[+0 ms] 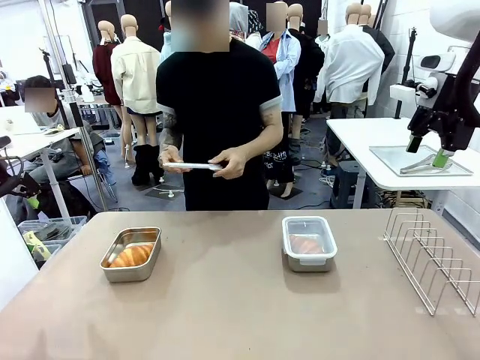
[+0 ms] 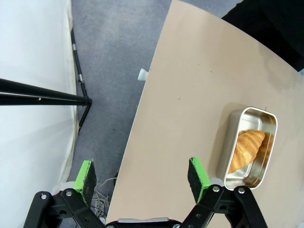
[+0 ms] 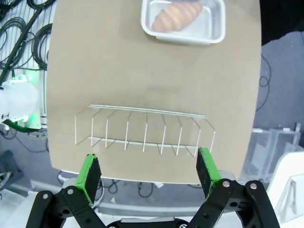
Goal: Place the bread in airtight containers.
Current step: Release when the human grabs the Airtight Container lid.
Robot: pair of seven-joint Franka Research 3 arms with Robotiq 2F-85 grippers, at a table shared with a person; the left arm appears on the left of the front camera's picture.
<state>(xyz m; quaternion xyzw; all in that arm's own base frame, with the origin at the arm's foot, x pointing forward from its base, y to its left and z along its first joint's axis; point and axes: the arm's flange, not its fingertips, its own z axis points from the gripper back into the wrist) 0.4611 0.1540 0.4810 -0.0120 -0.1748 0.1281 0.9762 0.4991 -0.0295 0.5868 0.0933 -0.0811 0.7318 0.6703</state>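
Note:
One croissant [image 1: 132, 256] lies in an uncovered steel container [image 1: 131, 254] at the table's left. A second croissant [image 1: 306, 244] sits in the other container [image 1: 309, 242], which has a clear white-rimmed lid on it. The person across the table holds another lid [image 1: 193, 166] flat in both hands. My left gripper [image 2: 142, 176] hangs open high over the table's left edge, with the open container [image 2: 248, 148] and its croissant [image 2: 246, 150] off to its right. My right gripper [image 3: 149, 168] is open above the wire rack, and the lidded container [image 3: 183, 20] lies beyond it.
A wire rack [image 1: 433, 257] stands at the table's right end, also seen under the right gripper [image 3: 144, 130]. The table's left edge drops to the floor, where a black tripod leg [image 2: 42, 97] stands. The person stands close to the far edge.

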